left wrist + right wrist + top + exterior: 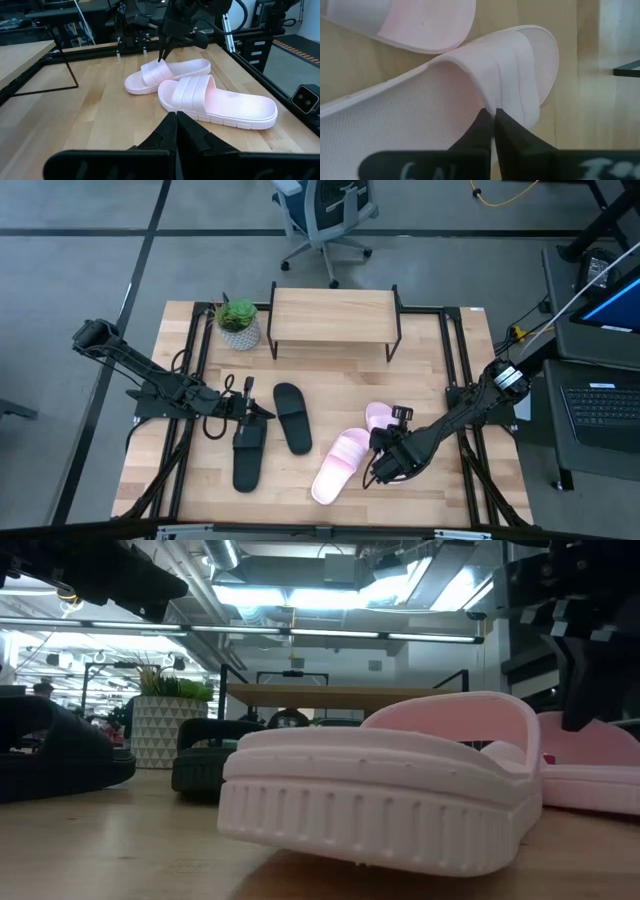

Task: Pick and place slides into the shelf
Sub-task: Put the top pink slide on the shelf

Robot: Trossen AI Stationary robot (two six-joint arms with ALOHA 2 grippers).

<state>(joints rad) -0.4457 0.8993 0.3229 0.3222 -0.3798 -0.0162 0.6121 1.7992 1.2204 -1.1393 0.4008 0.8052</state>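
Two pale pink slides lie side by side right of centre on the table. My right gripper [382, 442] [492, 117] reaches down from the right and is shut on the farther one [377, 417] [160, 75]. The nearer pink slide [338, 465] [220, 102] lies flat on its sole. Two black slides [248, 455] [292, 418] rest on their soles left of centre. Above one black slide's far end my left gripper [258, 412] [176, 122] hangs shut with nothing between its fingers. The shelf [335, 315] [340, 695] stands at the far edge. My right gripper meets the pink slide at the edge of its wide strap [506, 95], with its two fingers closed together there. The fingers [162, 54] slant steeply down from the table's right side. The slide stays flat on the table, sole down.
A potted plant [238, 323] in a white patterned pot stands left of the shelf. Black frame rails [455, 370] run along both sides of the table. Bare wood lies between the slides and the shelf. An office chair [325, 215] stands beyond the table.
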